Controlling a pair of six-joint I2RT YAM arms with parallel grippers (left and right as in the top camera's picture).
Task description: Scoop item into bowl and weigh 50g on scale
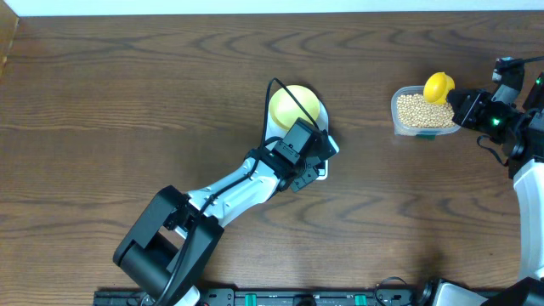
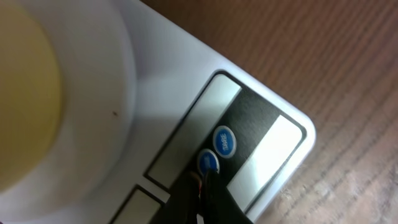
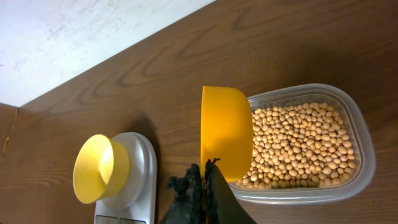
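From overhead, I see the left gripper [image 1: 316, 161] reaching in over the front end of the scale [image 1: 332, 146], hiding most of it. The bowl [image 1: 293, 106] sits on the scale's far end. Well apart to the right, the clear tub [image 1: 397, 119] holds the beans [image 1: 421, 110]. The right gripper [image 1: 460, 107] is at the tub's right end, with the yellow scoop [image 1: 439, 87] high over the tub's far edge.

On the left wrist camera, my left gripper [image 2: 204, 177] has its fingers pinched together with nothing between them. The tip is down on the lower blue button [image 2: 208, 162]; a second blue button [image 2: 224, 141] lies just beside it. The white scale [image 2: 168, 81] fills most of the view, the bowl [image 2: 25, 93] is a blur at the left, and the wooden table [image 2: 348, 62] shows at the right.

On the right wrist camera, my right gripper [image 3: 204, 169] is clamped on the base of the yellow scoop [image 3: 227, 134], which is held in the air well above the tub [image 3: 367, 155]. The beans [image 3: 298, 143] lie in the tub. Farther left, the bowl [image 3: 99, 168] rests on the scale [image 3: 142, 174]; I cannot see any beans in it.
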